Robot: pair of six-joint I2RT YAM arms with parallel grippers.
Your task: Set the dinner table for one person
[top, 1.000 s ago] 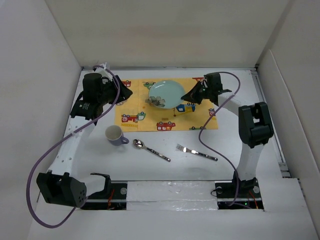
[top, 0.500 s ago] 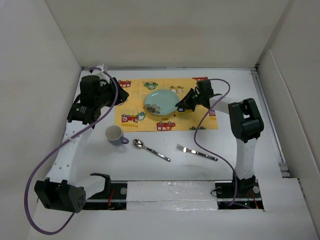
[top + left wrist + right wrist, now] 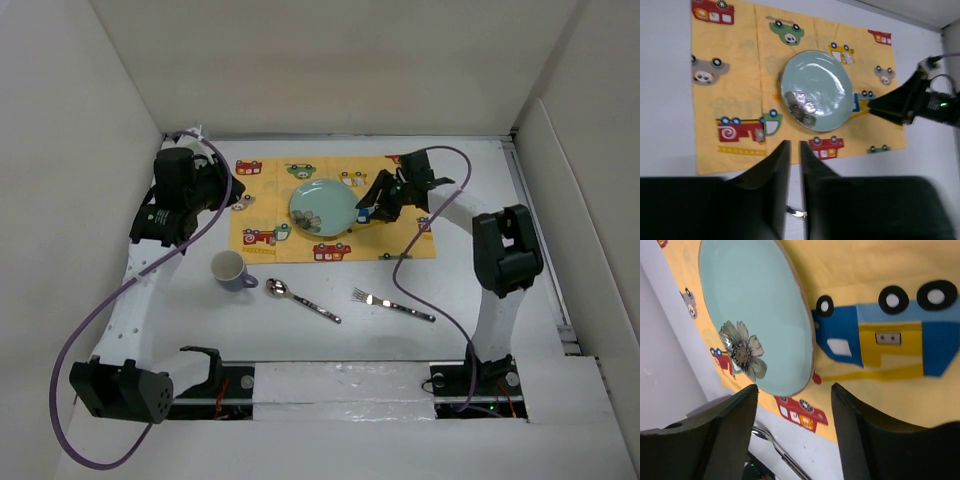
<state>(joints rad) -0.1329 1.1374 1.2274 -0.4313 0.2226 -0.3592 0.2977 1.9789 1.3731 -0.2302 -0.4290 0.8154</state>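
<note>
Flowered pale green plate (image 3: 816, 80) lying on yellow car-print placemat (image 3: 735, 100)

Robot test cell in a lab, laid out like a dining spot

Plain white panels (image 3: 70, 150) box in the bare white dinner table (image 3: 300, 340); a left arm (image 3: 150, 270) and a right arm (image 3: 510, 255) are bolted to a taped rail (image 3: 340, 380) at its near edge; a purple cable (image 3: 55, 400) loops loose; the car-print placemat (image 3: 265, 205), plate (image 3: 322, 205), cup, spoon and fork are the only homely things.

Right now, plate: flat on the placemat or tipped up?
Flat. The plate rests level on the yellow placemat in the top and left wrist views; the right gripper is open beside it, not gripping.
</note>
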